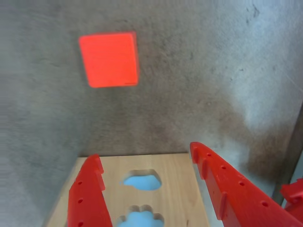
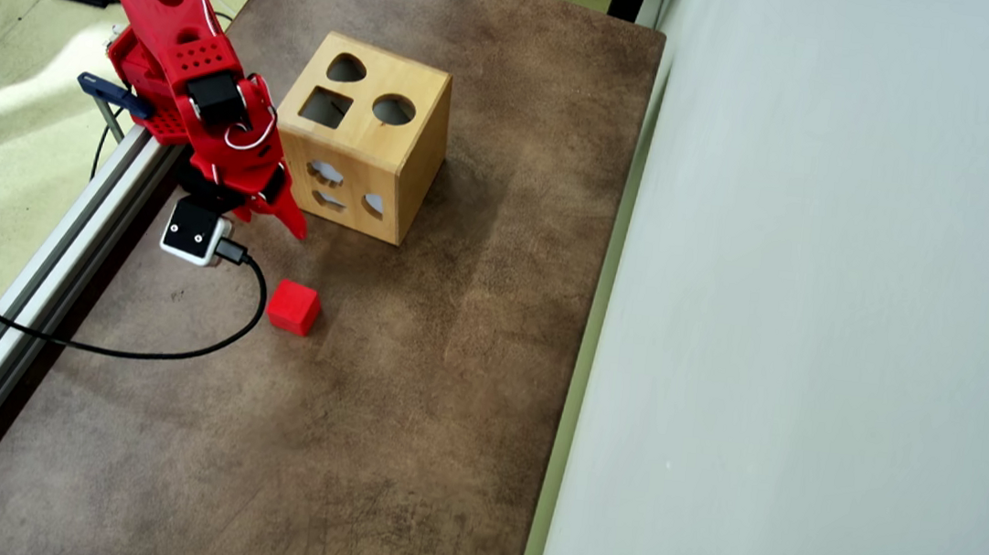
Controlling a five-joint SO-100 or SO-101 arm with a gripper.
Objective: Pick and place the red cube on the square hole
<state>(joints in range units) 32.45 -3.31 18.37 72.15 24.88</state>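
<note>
The red cube (image 2: 293, 306) sits on the brown table top, apart from the light wooden box (image 2: 362, 135). The square hole (image 2: 326, 107) is in the box's top face, beside a heart-shaped and a round hole. My red gripper (image 2: 285, 217) hangs just left of the box's front side and above the cube in the overhead view. In the wrist view my gripper (image 1: 145, 152) is open and empty, with the box's side face (image 1: 170, 172) between the jaws. The cube (image 1: 109, 59) lies beyond them at upper left. The square hole is out of the wrist view.
An aluminium rail (image 2: 45, 267) runs along the table's left edge. A black cable (image 2: 175, 345) loops from the white wrist camera (image 2: 194, 234) across the table near the cube. A pale wall (image 2: 818, 348) bounds the right side.
</note>
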